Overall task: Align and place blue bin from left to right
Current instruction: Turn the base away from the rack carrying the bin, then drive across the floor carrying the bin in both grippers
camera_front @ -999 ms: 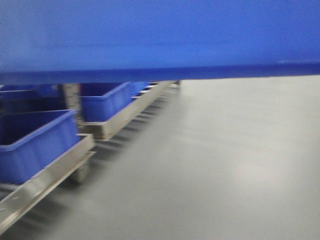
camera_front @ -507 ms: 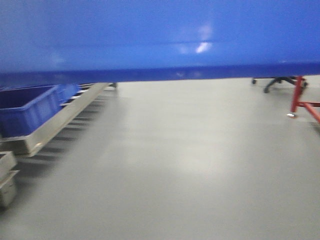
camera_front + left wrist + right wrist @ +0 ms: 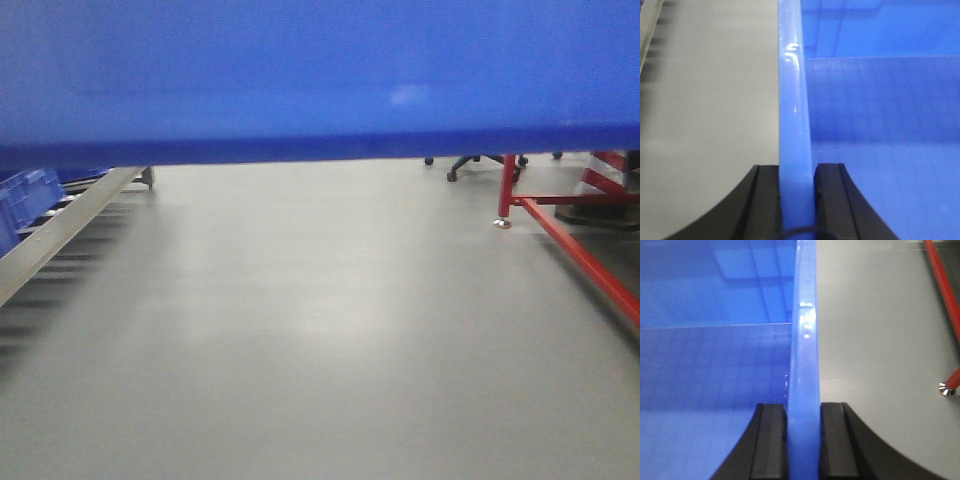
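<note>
The red frame point(image 3: 570, 245) nearer, rack point(image 3: 60, 232) receding — left gripper point(image 3: 796, 172), right gripper point(image 3: 803, 410) clamp the blue bin point(image 3: 320, 70).

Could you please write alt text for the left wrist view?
The left hand clamps the thick rim of a large bright-blue plastic bin between its black fingers, seen edge-on. The bin's smooth interior fills the right side; grey floor lies on the left.

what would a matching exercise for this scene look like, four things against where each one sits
Things:
1 large bright-blue plastic bin
2 red metal frame
3 silver metal roller rail
4 black swivel-chair base

Places:
a on the floor, far left
b rim clamped by left gripper and right gripper
c on the floor, right side
d far back, beyond the frame

Pairs: 1-b; 2-c; 3-a; 4-d
</note>
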`<action>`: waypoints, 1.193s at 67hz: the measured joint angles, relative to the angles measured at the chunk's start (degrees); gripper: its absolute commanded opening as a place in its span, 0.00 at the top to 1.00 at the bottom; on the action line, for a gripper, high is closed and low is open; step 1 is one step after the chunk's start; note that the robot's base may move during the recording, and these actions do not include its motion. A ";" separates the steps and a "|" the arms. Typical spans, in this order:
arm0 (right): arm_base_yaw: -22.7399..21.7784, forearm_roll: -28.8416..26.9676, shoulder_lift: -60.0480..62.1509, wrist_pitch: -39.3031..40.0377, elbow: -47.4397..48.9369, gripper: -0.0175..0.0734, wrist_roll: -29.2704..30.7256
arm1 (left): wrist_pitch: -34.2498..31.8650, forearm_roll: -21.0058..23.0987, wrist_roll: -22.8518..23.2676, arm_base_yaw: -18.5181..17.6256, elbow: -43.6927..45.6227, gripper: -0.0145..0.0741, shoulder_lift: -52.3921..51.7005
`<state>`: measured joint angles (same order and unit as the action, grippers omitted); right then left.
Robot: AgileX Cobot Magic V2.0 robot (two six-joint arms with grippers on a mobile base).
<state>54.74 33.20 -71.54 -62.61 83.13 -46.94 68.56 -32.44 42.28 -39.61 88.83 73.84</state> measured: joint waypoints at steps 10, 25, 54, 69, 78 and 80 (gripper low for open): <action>0.00 0.00 0.00 0.00 0.00 0.89 0.00 | 0.00 0.00 0.00 0.00 0.00 0.96 0.00; 0.00 0.00 0.00 0.00 0.00 0.89 0.00 | 0.00 0.00 0.00 0.00 0.00 0.96 0.00; 0.00 0.00 0.00 0.00 0.00 0.89 0.00 | 0.00 0.00 0.00 0.00 0.00 0.96 0.00; 0.00 0.00 0.00 0.00 0.00 0.89 0.00 | 0.00 0.00 0.00 0.00 0.00 0.96 0.00; 0.00 0.00 0.00 0.00 0.00 0.89 0.00 | 0.00 0.00 0.00 0.00 0.00 0.96 0.00; 0.00 0.00 0.00 0.00 0.00 0.89 0.00 | 0.00 0.00 0.00 0.00 0.00 0.96 0.00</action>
<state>54.74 33.20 -71.54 -62.61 83.13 -46.94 68.56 -32.44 42.28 -39.61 88.83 73.84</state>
